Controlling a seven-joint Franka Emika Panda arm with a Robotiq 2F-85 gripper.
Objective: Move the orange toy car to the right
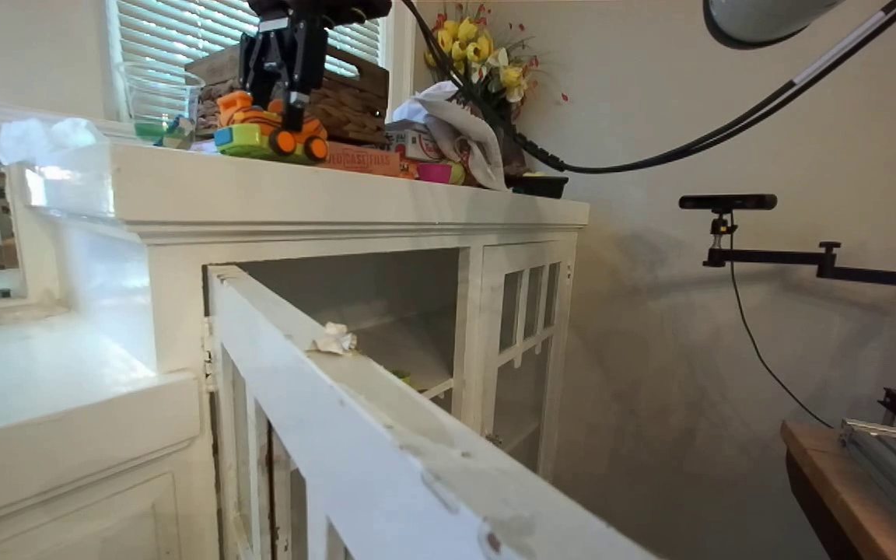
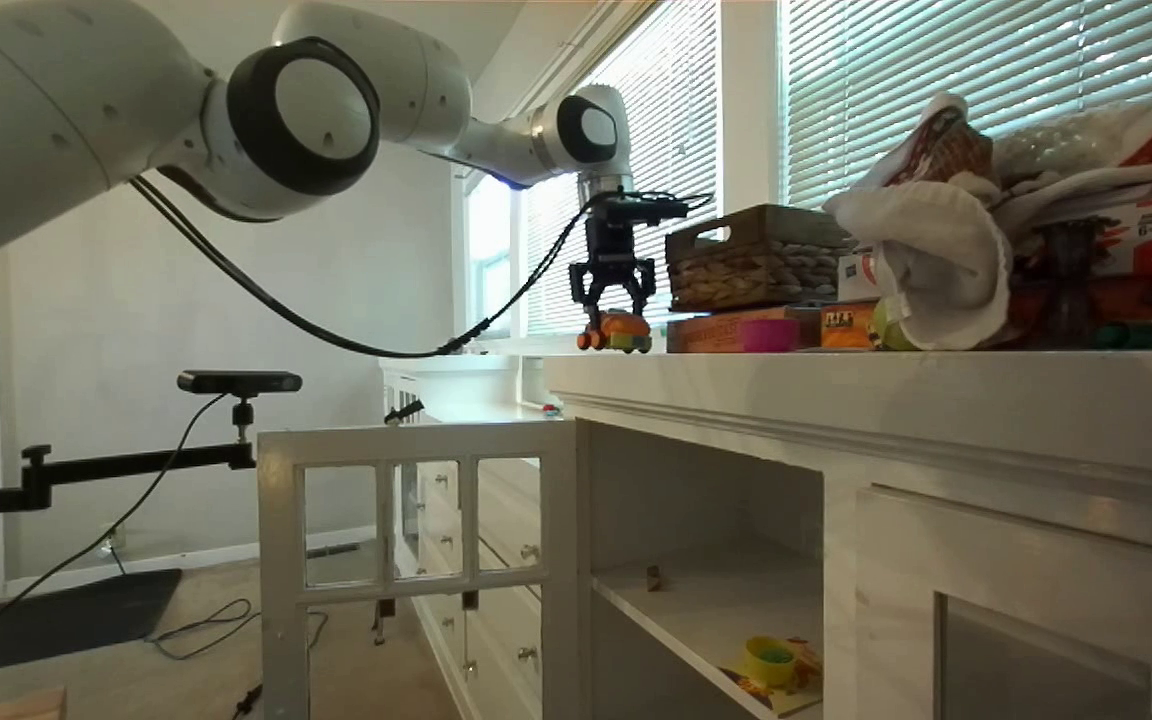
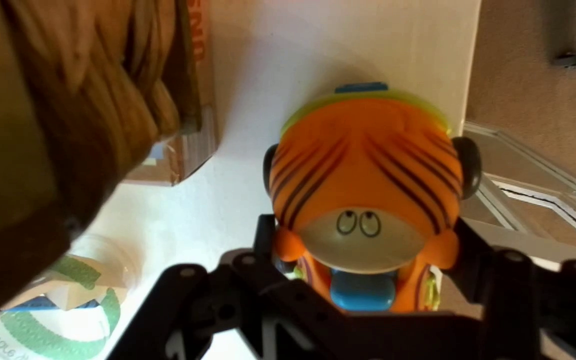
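The orange toy car (image 1: 261,138) has an orange striped body, a green base and dark wheels with orange hubs. It is at the left end of the white counter top (image 1: 339,198), near the front edge. It also shows in an exterior view (image 2: 622,328) and from above in the wrist view (image 3: 368,160), with a white face and blue part. My gripper (image 1: 275,113) points down over it, also seen in an exterior view (image 2: 616,312). In the wrist view its fingers (image 3: 364,237) press both sides at the car's ears. The wheels touch the counter.
A wicker basket (image 2: 761,262) stands behind the car on a flat red-orange box (image 1: 362,159). A clear cup (image 1: 159,93) stands beyond the car. A pink cup (image 2: 768,335) and white cloth (image 2: 936,240) are along the counter. A cabinet door (image 1: 417,435) hangs open below.
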